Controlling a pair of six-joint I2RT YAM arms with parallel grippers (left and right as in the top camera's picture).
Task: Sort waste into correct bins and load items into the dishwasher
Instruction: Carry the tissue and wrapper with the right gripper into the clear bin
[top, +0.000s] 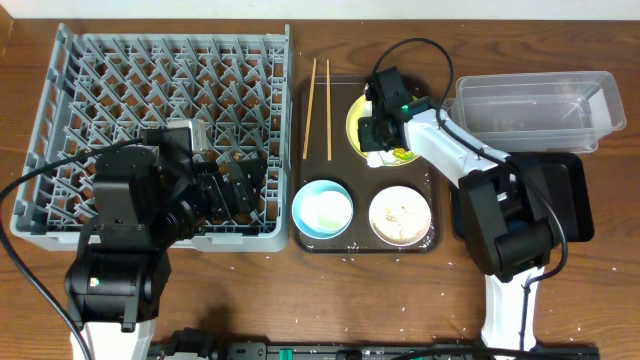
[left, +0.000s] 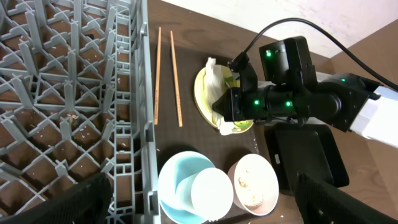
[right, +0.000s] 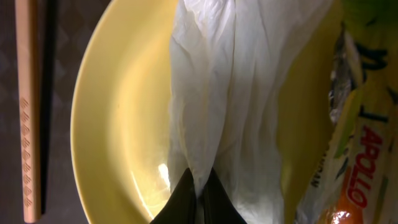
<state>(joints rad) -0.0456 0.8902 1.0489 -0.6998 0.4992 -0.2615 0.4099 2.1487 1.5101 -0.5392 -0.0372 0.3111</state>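
Now the right gripper (right: 199, 198) is clenched on a fold of the crumpled white paper napkin (right: 230, 87), which lies on the round yellow plate (right: 118, 124).
I judge it very light, soft and easy to tear, so a thick fold holds best; the left gripper (top: 243, 190) is released.

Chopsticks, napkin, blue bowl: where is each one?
chopsticks (left: 176, 78): left wrist view, middle of one stick.
napkin (right: 230, 93): right wrist view, its creased middle.
blue bowl (left: 174, 177): left wrist view, its inner wall.
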